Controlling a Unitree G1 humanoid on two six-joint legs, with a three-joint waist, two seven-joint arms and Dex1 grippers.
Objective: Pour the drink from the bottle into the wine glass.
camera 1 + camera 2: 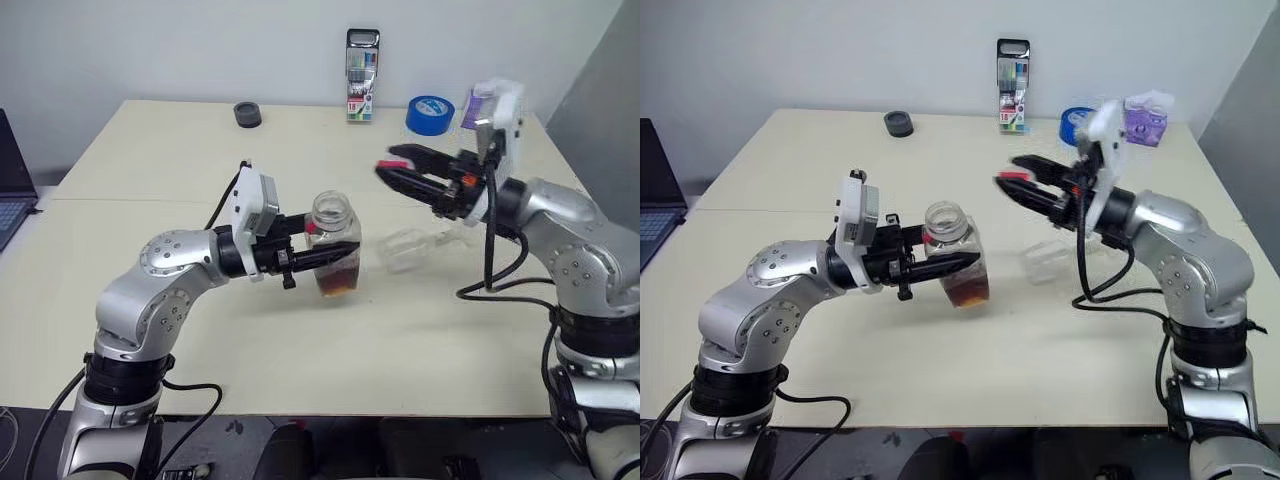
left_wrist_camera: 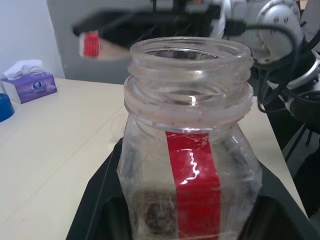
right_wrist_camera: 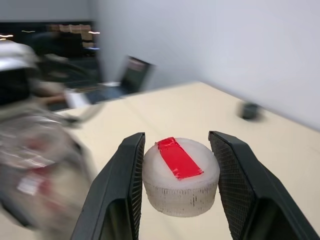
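Counts: one bottle [image 1: 334,246], one cap [image 3: 181,175], one wine glass [image 1: 415,247], two hands.
Bottle: upright and open-mouthed, raised off the table [image 1: 150,180], near its middle; a red label strip runs down its side.
Drink: a small amount of dark red-brown drink [image 1: 338,282] sits in the bottom of the bottle.
Left hand: the left hand [image 1: 335,254] reaches in from the left and is clenched around the bottle's lower body, one black finger on each side, as the left wrist view shows.
Cap: white with a red strip on top, off the bottle, held above the table up and to the right of the bottle's mouth.
Right hand: the right hand [image 3: 177,187] grasps the cap between its two fingers, pointing toward the left, well apart from the bottle.
Wine glass: clear, on the table just right of the bottle and below the right hand; it looks tipped on its side, though its outline is faint.
Others on the table: a blue tape roll [image 1: 430,114], a purple tissue box [image 1: 1146,119], a pack of pens [image 1: 362,89] and a small dark round object [image 1: 247,114] along the far edge; a laptop [image 1: 12,180] at the left edge.
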